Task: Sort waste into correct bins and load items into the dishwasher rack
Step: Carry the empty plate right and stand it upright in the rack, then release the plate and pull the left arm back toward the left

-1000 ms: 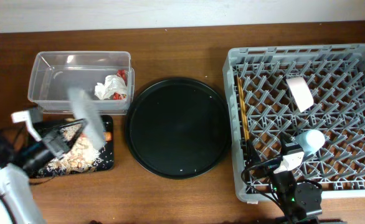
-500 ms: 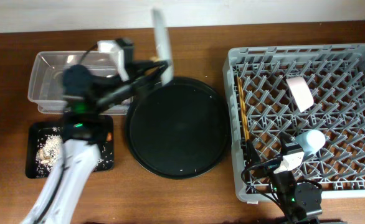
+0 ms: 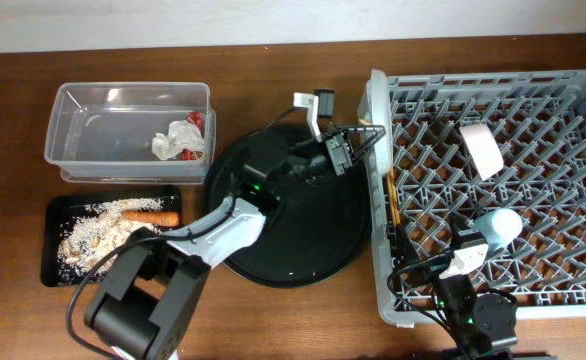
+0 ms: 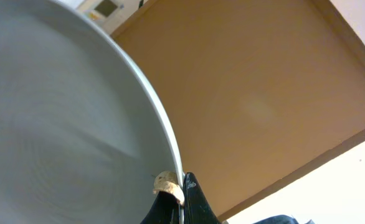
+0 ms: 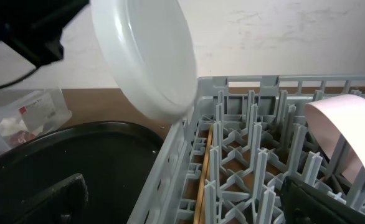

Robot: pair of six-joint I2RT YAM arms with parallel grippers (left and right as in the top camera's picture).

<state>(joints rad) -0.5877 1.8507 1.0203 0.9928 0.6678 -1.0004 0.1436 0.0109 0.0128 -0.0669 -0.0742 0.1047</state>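
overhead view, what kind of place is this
Likely a staged dish-clearing setup, not a real kitchen: a grey dishwasher rack on a wooden table, a clear tub for rubbish, and a black tray of food scraps.

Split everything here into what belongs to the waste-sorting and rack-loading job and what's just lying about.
Job: plate (in the left gripper), bowl, cup, chopsticks, rack; clear tub with tissue and wrapper; rectangular black tray with carrot and rice scraps.
Lying about: round black tray.
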